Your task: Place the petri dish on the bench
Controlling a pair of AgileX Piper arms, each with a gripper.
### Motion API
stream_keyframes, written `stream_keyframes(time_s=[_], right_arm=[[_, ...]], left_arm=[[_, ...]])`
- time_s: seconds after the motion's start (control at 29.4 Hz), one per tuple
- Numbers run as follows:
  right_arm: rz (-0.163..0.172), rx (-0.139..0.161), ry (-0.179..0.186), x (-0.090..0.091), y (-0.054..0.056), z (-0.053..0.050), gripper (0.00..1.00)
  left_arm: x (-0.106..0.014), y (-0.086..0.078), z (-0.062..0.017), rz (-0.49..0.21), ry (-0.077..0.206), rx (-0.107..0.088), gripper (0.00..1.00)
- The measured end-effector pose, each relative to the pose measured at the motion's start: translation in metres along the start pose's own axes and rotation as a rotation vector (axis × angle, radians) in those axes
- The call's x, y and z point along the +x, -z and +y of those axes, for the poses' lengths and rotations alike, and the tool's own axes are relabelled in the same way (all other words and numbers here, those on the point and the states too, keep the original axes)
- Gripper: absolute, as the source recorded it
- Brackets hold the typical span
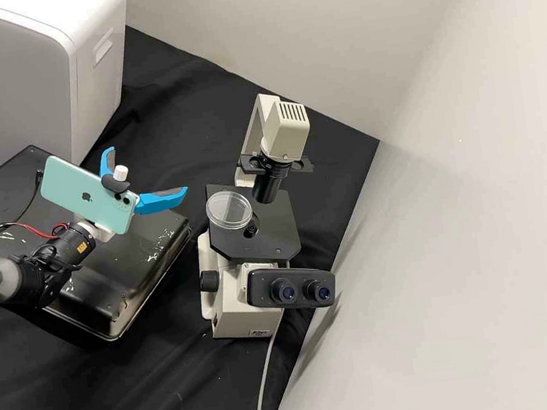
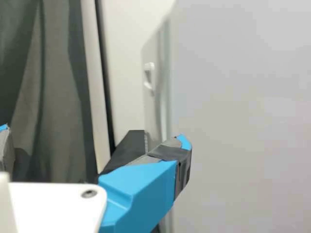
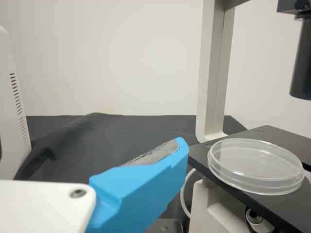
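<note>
A clear round petri dish [image 1: 229, 210] lies on the black stage [image 1: 281, 234] of a beige microscope [image 1: 233, 308] mid-bench. My right gripper [image 1: 146, 171] hangs open just left of the stage, its blue fingers spread wide and nothing between them. The right wrist view has one blue finger [image 3: 146, 179] close to the stage's edge [image 3: 204, 148], with the dish [image 3: 255, 165] a short way beyond its tip. My left gripper [image 2: 92, 138] is open, facing a pale wall and a dark curtain, holding nothing.
A flat black box [image 1: 122, 279] lies under the right arm. A white appliance [image 1: 27, 69] stands at the back left. The microscope's cable [image 1: 263, 381] runs off the front edge. Black cloth [image 1: 111, 401] covers the bench; a wall closes the right side.
</note>
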Motion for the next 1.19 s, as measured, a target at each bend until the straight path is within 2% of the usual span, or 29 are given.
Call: stream_keyframes(time_s=[0.1,0.2,0.27,0.37,0.48,0.58,0.75,0.92,0.99,1.19], right_arm=[[0.000,0.000,0.000,0.000,0.000,0.000,1.00],[0.000,0.000,0.000,0.000,0.000,0.000,1.00],[0.000,0.000,0.000,0.000,0.000,0.000,1.00],[0.000,0.000,0.000,0.000,0.000,0.000,1.00],[0.000,0.000,0.000,0.000,0.000,0.000,1.00],[0.000,0.000,0.000,0.000,0.000,0.000,1.00],[0.000,0.000,0.000,0.000,0.000,0.000,1.00],[0.000,0.000,0.000,0.000,0.000,0.000,1.00],[0.000,0.000,0.000,0.000,0.000,0.000,1.00],[0.000,0.000,0.000,0.000,0.000,0.000,1.00]], left_arm=[[-0.007,-0.012,-0.0030,-0.035,0.012,-0.007,1.00],[-0.016,-0.025,-0.0030,-0.066,0.011,-0.027,1.00],[-0.024,-0.035,-0.0045,-0.108,0.001,-0.029,1.00],[-0.036,-0.041,-0.0074,-0.151,-0.023,-0.028,1.00],[-0.049,-0.044,-0.0127,-0.173,-0.023,-0.027,1.00],[-0.061,-0.046,-0.0170,-0.201,-0.027,-0.038,1.00],[-0.082,-0.055,-0.0255,-0.258,0.022,-0.058,1.00],[-0.102,-0.065,-0.0330,-0.326,0.065,-0.062,1.00],[-0.108,-0.067,-0.0354,-0.345,0.077,-0.063,1.00],[-0.128,-0.072,-0.0399,-0.407,0.110,-0.081,1.00]])
